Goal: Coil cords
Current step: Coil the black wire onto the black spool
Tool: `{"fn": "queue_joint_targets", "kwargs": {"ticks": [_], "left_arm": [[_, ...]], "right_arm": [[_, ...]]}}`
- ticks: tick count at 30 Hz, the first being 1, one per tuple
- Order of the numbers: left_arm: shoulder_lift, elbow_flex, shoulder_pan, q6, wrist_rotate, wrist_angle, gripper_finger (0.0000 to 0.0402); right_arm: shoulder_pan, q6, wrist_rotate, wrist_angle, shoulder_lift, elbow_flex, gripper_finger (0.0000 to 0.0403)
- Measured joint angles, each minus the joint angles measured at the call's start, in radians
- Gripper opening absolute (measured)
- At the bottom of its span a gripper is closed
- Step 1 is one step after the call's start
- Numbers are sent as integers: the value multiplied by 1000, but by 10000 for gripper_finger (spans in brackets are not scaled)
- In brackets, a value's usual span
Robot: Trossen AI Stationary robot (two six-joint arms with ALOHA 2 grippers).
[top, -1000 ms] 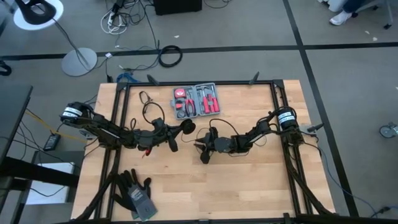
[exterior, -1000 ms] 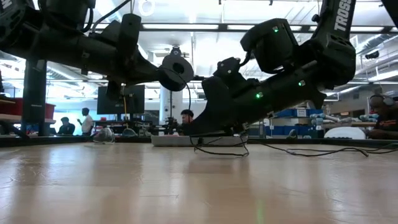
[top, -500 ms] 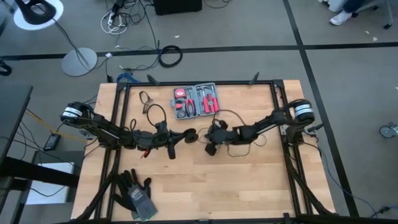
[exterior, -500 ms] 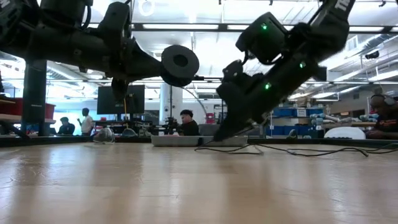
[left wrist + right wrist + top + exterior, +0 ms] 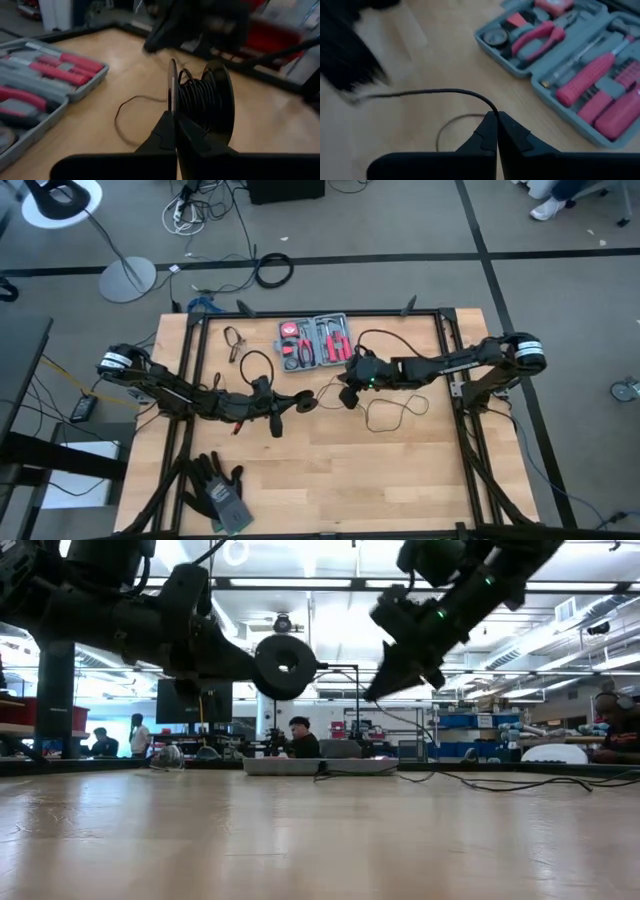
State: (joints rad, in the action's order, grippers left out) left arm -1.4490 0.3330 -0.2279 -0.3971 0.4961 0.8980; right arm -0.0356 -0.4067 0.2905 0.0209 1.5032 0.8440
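Left wrist view: left gripper (image 5: 176, 131) pinched on spool (image 5: 200, 100) rim, black wire wound round core, held off table (image 5: 400, 470). Right gripper (image 5: 497, 131) just beyond, closed on wire (image 5: 440, 92); slack looped on wood below it. Tool kit (image 5: 315, 340) behind both grippers.

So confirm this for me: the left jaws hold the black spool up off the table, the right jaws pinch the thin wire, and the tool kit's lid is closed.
Not quite: the tool kit is open, its red-handled tools laid bare, as the high view and the right wrist view show. The rest holds: the left gripper grips the black spool above the table, and the right gripper pinches the thin wire.
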Motion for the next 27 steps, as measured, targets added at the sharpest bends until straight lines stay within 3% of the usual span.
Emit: {"fn": "queue_joint_targets", "kwargs": {"ticks": [11,21,27], "left_arm": [[0,247,4,-23,159,-580,0],[0,281,34,-67,245,-594,0],[-1,280,27,-88,286,-533,0]], "right_arm": [[27,68,-35,96,82,241,0],[98,98,-81,37,260,367,0],[119,87,-77,23,332,365,0]]}}
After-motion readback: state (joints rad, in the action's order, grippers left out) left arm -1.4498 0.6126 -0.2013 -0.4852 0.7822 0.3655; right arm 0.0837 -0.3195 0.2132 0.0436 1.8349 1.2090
